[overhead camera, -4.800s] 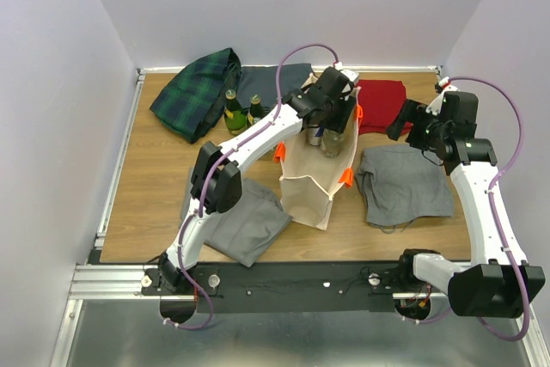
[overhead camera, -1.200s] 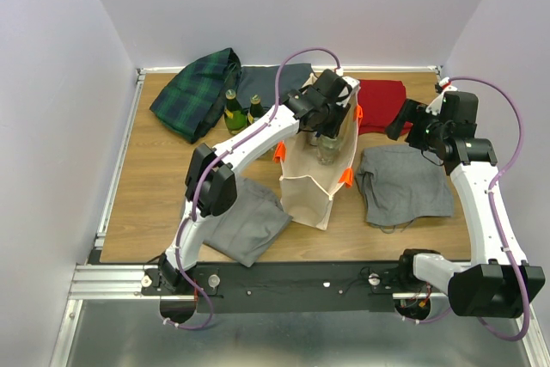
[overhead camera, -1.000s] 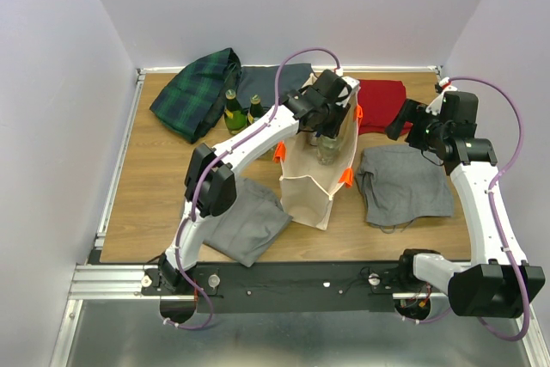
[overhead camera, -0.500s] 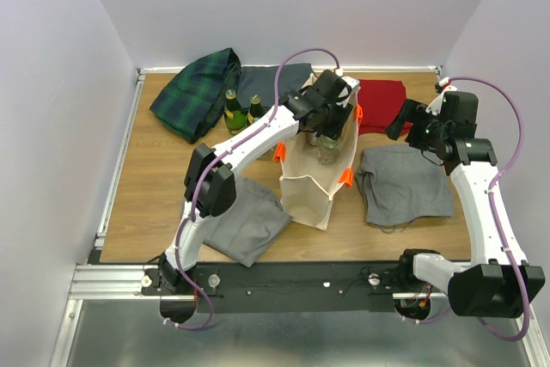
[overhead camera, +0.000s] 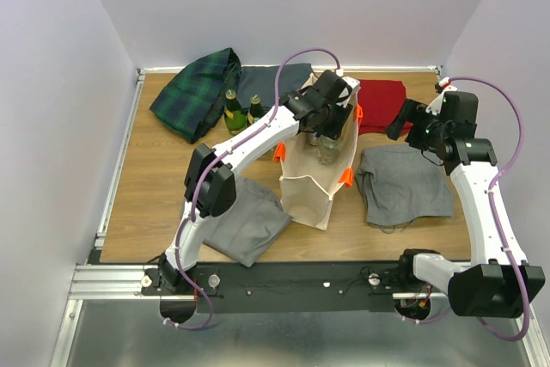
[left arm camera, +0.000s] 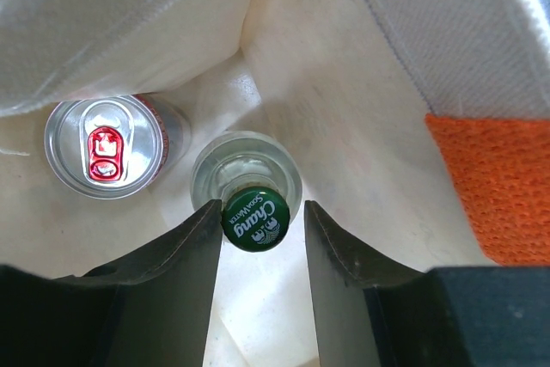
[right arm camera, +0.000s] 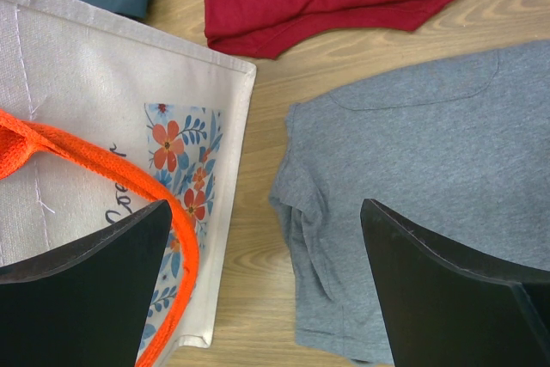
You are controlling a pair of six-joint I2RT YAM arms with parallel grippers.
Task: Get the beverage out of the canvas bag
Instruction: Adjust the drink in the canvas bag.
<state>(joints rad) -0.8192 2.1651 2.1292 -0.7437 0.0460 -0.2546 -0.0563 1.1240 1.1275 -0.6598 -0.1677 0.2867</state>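
Nearest the camera, a metal rail (overhead camera: pixel 112 279) runs along the front edge, both arm bases bolted beside it, and beyond it lies the wooden table (overhead camera: pixel 155 204), boxed in by pale lilac walls (overhead camera: pixel 292 6). A grey cloth (overhead camera: pixel 245 225) sits at 7 o'clock from the canvas bag (overhead camera: pixel 314 182), which stands upright mid-table, and a grey shirt (overhead camera: pixel 404 182) lies flat at its 3 o'clock. The left arm stretches forward in a long arc, wrist bent down over the bag's mouth. Its left gripper (left arm camera: pixel 262 210) is down inside, fingers straddling the green cap of a glass bottle (left arm camera: pixel 245 169) without clamping: one finger looks to meet the cap, a sliver of gap shows at the other. A can (left arm camera: pixel 105 148) stands just beside the bottle, at its 9 o'clock in the wrist view. The right arm rises at the table's right edge, elbow high. The right gripper (right arm camera: pixel 265 204) is spread wide and empty above bare wood between bag and shirt. Farther back, a red cloth (overhead camera: pixel 381 102) lies at 1 o'clock, a dark blue cloth (overhead camera: pixel 271 82) at 11. Two green bottles (overhead camera: pixel 234 112) stand beside a plaid cloth (overhead camera: pixel 196 92) at 10.
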